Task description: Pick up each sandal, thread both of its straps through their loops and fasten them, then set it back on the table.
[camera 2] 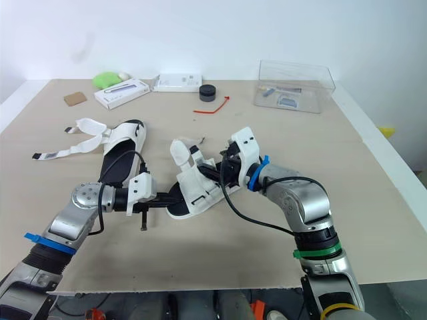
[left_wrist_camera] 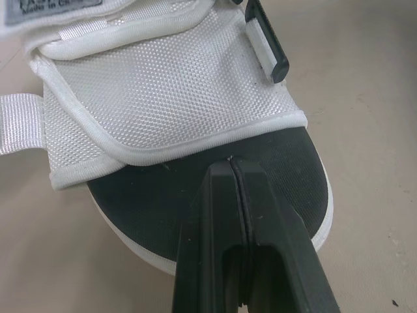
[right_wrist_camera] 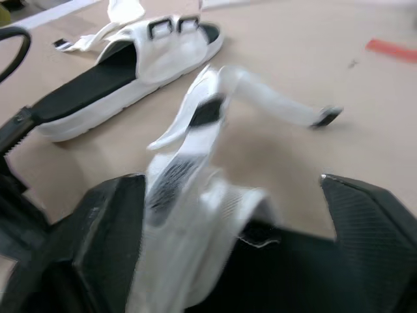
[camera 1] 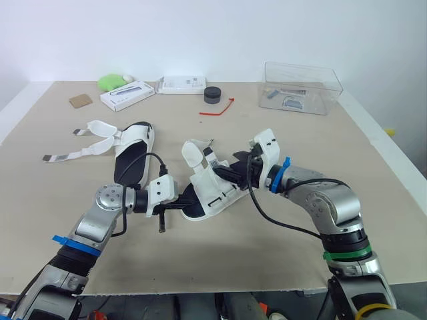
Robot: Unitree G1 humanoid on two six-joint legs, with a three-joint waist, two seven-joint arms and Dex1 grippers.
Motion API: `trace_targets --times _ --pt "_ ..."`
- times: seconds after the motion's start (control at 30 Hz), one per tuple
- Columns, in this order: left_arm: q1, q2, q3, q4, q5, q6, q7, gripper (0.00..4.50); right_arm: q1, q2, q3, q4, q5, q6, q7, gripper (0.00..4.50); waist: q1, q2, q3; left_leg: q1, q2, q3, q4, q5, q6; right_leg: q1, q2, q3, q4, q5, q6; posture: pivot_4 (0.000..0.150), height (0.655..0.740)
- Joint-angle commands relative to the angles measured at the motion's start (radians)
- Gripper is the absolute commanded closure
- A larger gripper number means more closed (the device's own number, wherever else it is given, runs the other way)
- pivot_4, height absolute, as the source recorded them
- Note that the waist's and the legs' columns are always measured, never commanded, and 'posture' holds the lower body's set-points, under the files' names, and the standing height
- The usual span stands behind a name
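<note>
The near sandal (camera 1: 207, 190) is lying in the middle of the bench (camera 1: 267, 260), between the two arms. Its white upper is opened and one strap (camera 1: 193, 152) is standing up loose.

The left pincer (left_wrist_camera: 232, 164) is reaching it from the end of the sole. Its two black fingers are pressing together with nothing between them, and their tip is sitting over the black footbed, just before the white mesh flap. I am judging that it is pinning the sandal down, so that the shoe is not sliding while the other arm is working.

The right pincer (right_wrist_camera: 228, 186) is meeting the sandal from the opposite side with its fingers spread wide. A white strap is passing between them, but they are not clamping it. Probably it is preparing to take this strap for threading. A black loop (left_wrist_camera: 267, 45) is sitting at the edge of the flap; I cannot tell whether something is already going through it.

The second sandal (camera 1: 133, 157) is resting further back on the robot's left. Both its straps are lying flat and open on the bench, so it is waiting unfastened.

About writing: a grey label (left_wrist_camera: 52, 8) is showing on the near sandal's upper, and one line is reading like "Made in Ch…", cut by the edge. The print on the white box (camera 1: 127, 95) at the back is too small for reading.
</note>
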Motion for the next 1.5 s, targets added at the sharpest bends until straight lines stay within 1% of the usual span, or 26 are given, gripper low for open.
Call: trace_targets --times 0.03,0.07,0.1,0.17,0.23,0.27,0.3,0.33,0.4,0.43,0.6,0.77,0.9,1.0,1.13,1.27,1.4,1.5 --pt "0.007 0.005 -0.009 0.007 0.014 0.001 -0.007 4.50 -0.091 0.025 -0.014 -0.033 0.014 -0.068 0.048 0.04 -0.001 0.000 0.000 0.000 0.000 0.000 0.000 0.000 0.000 0.000 0.000 0.000 0.000 0.000 0.000 0.150 0.7400" --pt "0.005 0.002 -0.010 0.009 0.014 0.000 -0.008 4.50 -0.102 0.036 -0.009 -0.032 0.020 -0.067 0.057 0.04 -0.002 0.000 0.000 0.000 0.000 0.000 0.000 0.000 0.000 0.000 0.001 0.000 0.000 0.000 0.000 0.150 0.7400" --pt "0.002 0.000 -0.010 0.010 0.013 0.000 -0.008 4.50 -0.109 0.049 -0.001 -0.026 0.023 -0.065 0.064 0.27 -0.002 0.000 0.000 0.000 0.001 0.000 0.000 0.000 0.000 0.000 0.001 0.000 0.000 0.000 0.000 0.150 0.7400" --pt "-0.003 -0.004 -0.010 0.012 0.013 0.001 -0.007 4.50 -0.117 0.073 0.013 -0.002 0.020 -0.068 0.080 0.88 0.000 0.000 0.000 0.000 0.001 -0.001 0.000 0.000 0.000 0.000 0.001 -0.001 0.000 0.000 -0.001 0.150 0.7400" --pt "-0.003 -0.005 -0.010 0.012 0.013 -0.001 -0.009 4.50 -0.124 0.087 0.038 0.030 0.002 -0.083 0.108 1.67 0.000 0.000 0.000 0.000 0.001 -0.001 0.000 0.000 0.000 0.000 0.001 -0.001 0.000 0.000 -0.001 0.150 0.7400" --pt "-0.002 -0.005 -0.010 0.011 0.013 -0.001 -0.010 4.50 -0.128 0.092 0.048 0.050 -0.008 -0.088 0.117 2.27 0.000 0.000 0.000 0.000 0.001 -0.001 0.000 0.000 0.000 0.000 0.001 -0.001 0.000 0.001 -0.002 0.150 0.7400" --pt "-0.001 -0.005 -0.010 0.009 0.013 0.000 -0.010 4.50 -0.131 0.094 0.060 0.076 -0.021 -0.098 0.128 2.77 0.000 0.000 0.000 0.000 0.001 -0.001 0.000 0.000 0.000 0.000 0.000 -0.001 0.000 0.001 -0.002 0.150 0.7400" --pt "0.001 -0.004 -0.010 0.007 0.013 0.000 -0.010 4.50 -0.135 0.094 0.074 0.105 -0.040 -0.114 0.135 3.14 0.000 0.000 0.000 0.000 0.000 0.000 0.000 0.000 0.000 0.000 0.000 -0.001 0.000 0.002 -0.004 0.150 0.7400" --pt "0.006 -0.002 -0.011 0.002 0.013 -0.001 -0.010 4.50 -0.148 0.091 0.101 0.172 -0.074 -0.129 0.156 4.21 0.000 0.000 0.000 0.000 0.000 0.000 0.000 0.000 0.000 0.000 -0.001 -0.001 0.000 0.003 -0.005 0.150 0.7400" --pt "0.008 -0.001 -0.011 0.000 0.013 -0.001 -0.010 4.50 -0.153 0.088 0.111 0.199 -0.093 -0.145 0.164 4.46 0.000 0.000 0.000 0.000 0.000 0.000 0.000 0.000 0.000 0.000 -0.001 -0.001 0.000 0.003 -0.005 0.150 0.7400" --pt "0.016 0.001 -0.008 -0.010 0.012 0.004 -0.004 4.50 -0.180 0.059 0.138 0.324 -0.174 -0.225 0.221 4.46 0.000 0.000 0.000 0.000 0.000 0.000 0.000 0.000 0.000 0.000 -0.001 -0.001 0.000 0.003 -0.006 0.150 0.7400" --pt "0.022 0.003 -0.006 -0.017 0.011 0.007 0.000 4.50 -0.197 0.044 0.150 0.391 -0.234 -0.285 0.258 4.46 0.000 0.000 0.000 0.000 0.000 0.000 0.000 0.000 0.000 0.000 -0.001 -0.001 0.000 0.003 -0.006 0.150 0.7400" --pt "0.024 0.003 -0.004 -0.022 0.011 0.010 0.003 4.50 -0.219 0.038 0.103 0.427 -0.251 -0.307 0.245 4.46 0.000 0.000 0.000 0.000 0.000 0.000 -0.001 0.000 0.000 0.000 -0.001 -0.001 0.000 0.003 -0.006 0.150 0.7400" --pt "0.026 0.006 -0.001 -0.026 0.008 0.013 0.001 4.50 -0.216 -0.014 0.040 0.414 -0.244 -0.290 0.233 4.46 0.000 0.001 0.000 0.000 0.000 0.000 -0.001 0.000 0.000 0.000 -0.001 -0.001 0.000 0.003 -0.006 0.150 0.7400" --pt "0.022 0.010 0.004 -0.022 0.006 0.013 -0.003 4.50 -0.164 -0.061 0.002 0.350 -0.227 -0.252 0.231 4.46 0.000 0.001 0.000 -0.001 -0.001 0.000 -0.001 -0.001 0.000 -0.001 -0.003 -0.001 -0.001 0.002 -0.006 0.150 0.7400" --pt "0.011 0.012 0.007 -0.010 0.004 0.009 -0.011 4.50 -0.048 -0.099 -0.003 0.169 -0.184 -0.145 0.256 4.46 0.001 0.001 0.000 -0.001 0.000 -0.001 -0.002 -0.002 0.001 -0.001 -0.003 -0.001 -0.001 0.001 -0.007 0.150 0.7400" --pt "-0.001 0.011 0.008 0.002 0.003 0.007 -0.015 4.50 0.022 -0.092 0.013 0.040 -0.146 -0.054 0.256 4.46 0.000 0.001 0.001 -0.001 0.000 -0.001 -0.003 -0.002 0.001 -0.001 -0.003 -0.001 -0.001 0.000 -0.007 0.150 0.7400" --pt "-0.020 0.006 0.012 0.017 0.004 0.004 -0.012 4.50 0.076 -0.083 0.041 -0.040 -0.134 -0.004 0.249 4.46 0.000 0.001 0.001 0.000 0.000 -0.001 -0.003 -0.001 0.001 -0.001 -0.003 -0.002 -0.001 -0.002 -0.001 0.150 0.7400"
